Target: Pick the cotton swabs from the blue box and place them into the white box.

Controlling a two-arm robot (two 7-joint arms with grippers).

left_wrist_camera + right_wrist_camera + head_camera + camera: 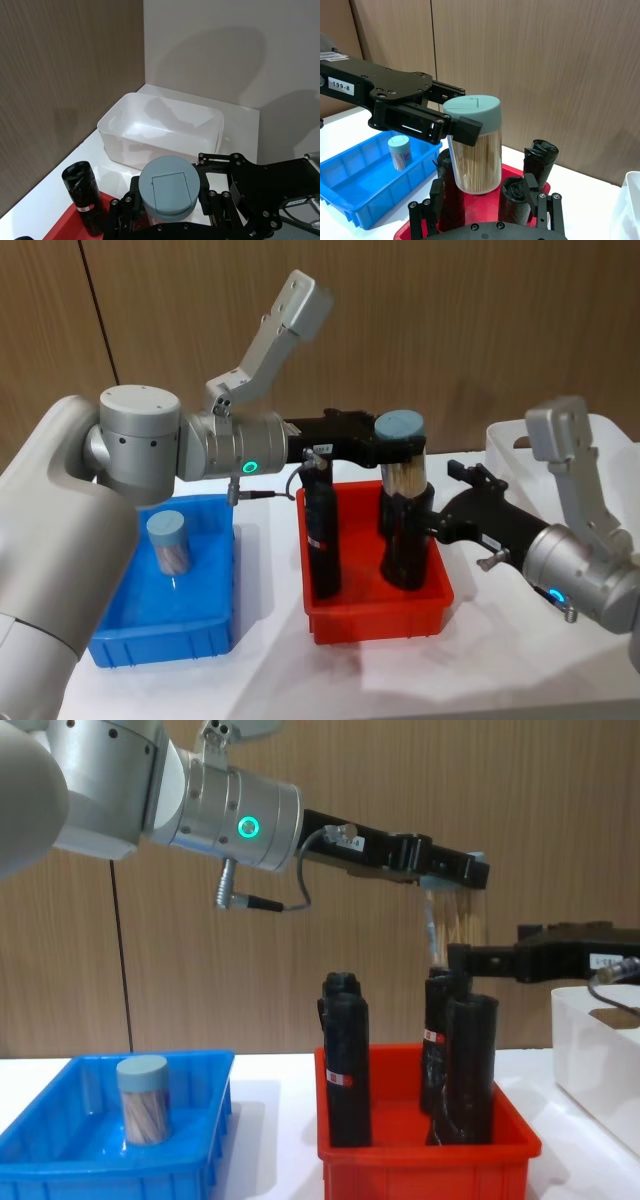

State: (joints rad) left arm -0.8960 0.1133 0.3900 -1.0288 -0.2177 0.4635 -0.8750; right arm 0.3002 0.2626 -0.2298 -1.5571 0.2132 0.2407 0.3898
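The left pincer [398, 452], mid-frame in the head view, is clamped on one tub of cotton swabs [405, 478] above the red bin [380, 618]. The right pincer [433, 524], fingers wide apart, sits just right of it. A second tub [170, 543] stands in the blue box [160, 645], lower left. The left wrist view adds the white box [120, 145], upper centre.

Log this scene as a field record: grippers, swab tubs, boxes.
left gripper: shut on one cotton swab tub, above the red bin
right gripper: open, beside that tub's lower part
second tub: upright in the blue box
white box: no tub inside
red bin: black rolls standing inside
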